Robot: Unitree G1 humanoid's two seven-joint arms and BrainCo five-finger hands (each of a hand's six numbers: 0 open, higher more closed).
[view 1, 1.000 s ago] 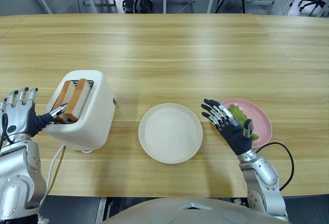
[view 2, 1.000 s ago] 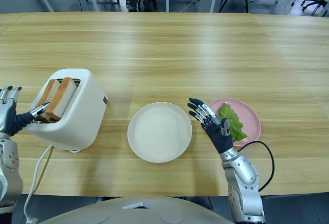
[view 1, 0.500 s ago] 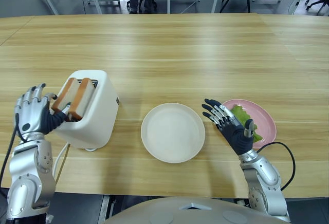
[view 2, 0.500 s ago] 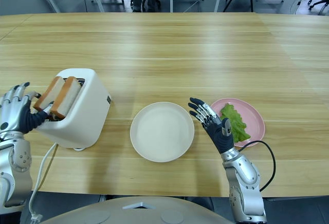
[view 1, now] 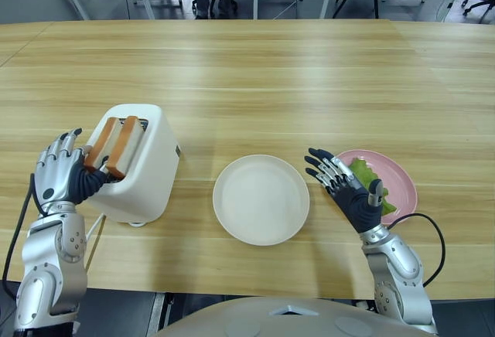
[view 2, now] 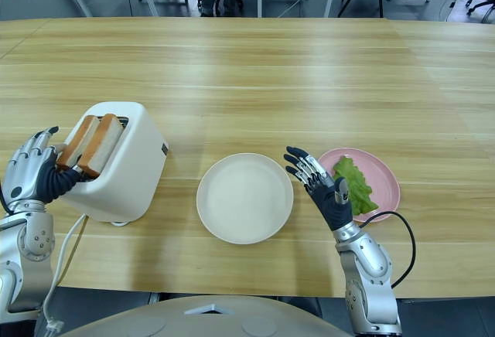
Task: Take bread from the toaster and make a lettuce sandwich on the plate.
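Left hand (view 1: 63, 173) is on the move: it swings in from the table's (view 1: 271, 66) left edge and comes down a touch. It now sits just beside the toaster's (view 1: 143, 168) left wall, right against the outer bread (view 1: 100, 142), where a second ago it hung farther out.

On the table (view 1: 255, 74), the toaster (view 1: 143, 171) stands left of the plate (view 1: 261, 199), with bread slices (view 1: 116, 144) in its slots and the left hand (view 1: 60, 176) beyond it. Right of the plate is the right hand (view 1: 349, 195), then a smaller dish (view 2: 383, 178) bearing lettuce (view 2: 352, 184).
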